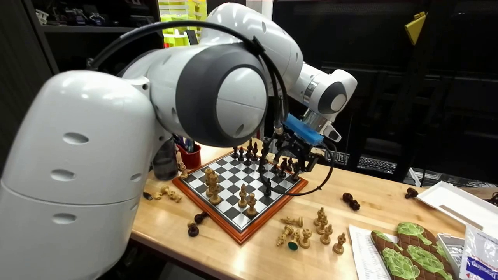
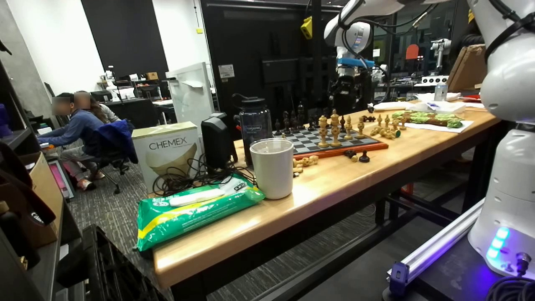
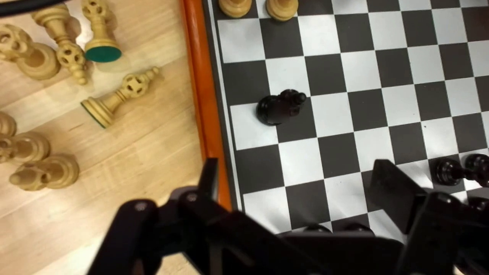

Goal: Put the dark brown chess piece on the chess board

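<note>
Wrist view | fingers (image 3: 394, 191) apart above chess board (image 3: 340, 152) | exterior view | pens (image 1: 189, 145) in red cup (image 1: 191, 158)

In the wrist view, the chess board (image 3: 366, 110) is cut off at top and right; dark pieces (image 3: 357, 228) are partly hidden by the gripper (image 3: 297, 165).

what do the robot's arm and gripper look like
The arm is glossy white and rounded, with oval recesses and dark grey bands. A black cable runs along it, and a bright blue block is mounted near the gripper, which is black with two flat fingers. The base lights glow cyan.
</note>
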Controlling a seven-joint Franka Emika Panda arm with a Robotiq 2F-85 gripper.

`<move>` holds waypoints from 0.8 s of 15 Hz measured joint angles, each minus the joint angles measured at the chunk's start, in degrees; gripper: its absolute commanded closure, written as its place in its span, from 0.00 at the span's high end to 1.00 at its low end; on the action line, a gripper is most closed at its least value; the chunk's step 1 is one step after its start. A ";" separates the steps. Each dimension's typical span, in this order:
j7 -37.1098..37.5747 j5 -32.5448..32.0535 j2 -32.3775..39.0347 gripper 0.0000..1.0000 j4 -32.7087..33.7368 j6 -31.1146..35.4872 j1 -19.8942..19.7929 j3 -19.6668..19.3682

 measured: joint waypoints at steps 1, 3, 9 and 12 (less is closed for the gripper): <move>-0.17 -0.61 -0.02 1.00 -0.55 1.09 0.10 0.32; -0.43 -1.43 -0.17 1.00 -1.77 2.99 0.14 0.91; -1.13 -3.25 -2.47 1.00 -5.30 4.93 0.15 1.67; -1.91 -3.94 -4.43 1.00 -7.11 4.92 0.38 2.05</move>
